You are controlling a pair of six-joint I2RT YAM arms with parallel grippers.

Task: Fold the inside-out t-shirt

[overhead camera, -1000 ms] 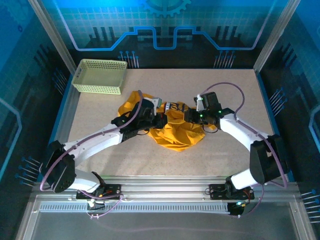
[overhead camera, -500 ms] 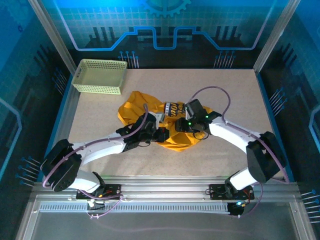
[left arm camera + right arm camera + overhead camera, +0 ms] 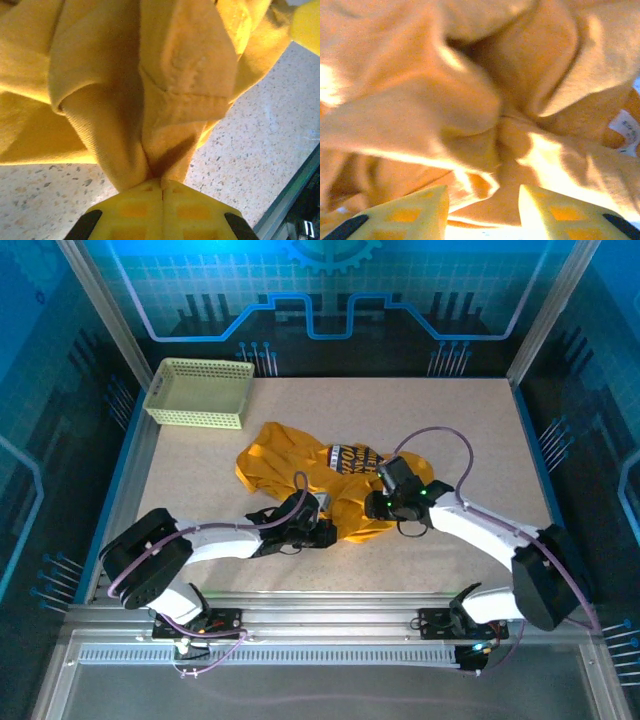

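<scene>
We see the t-shirt (image 3: 290, 455) lying crumpled in the middle of the table (image 3: 480, 440). It is mustard-yellow, with pale lettering on one dark patch (the rest is plain). The left gripper (image 3: 161, 186) has its pads closed on a hemmed fold at the shirt's near edge. The right gripper (image 3: 482, 202) holds its fingers apart over bunched cloth.

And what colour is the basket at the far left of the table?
Pale yellow-green mesh; the basket shows best in the top external view.
</scene>
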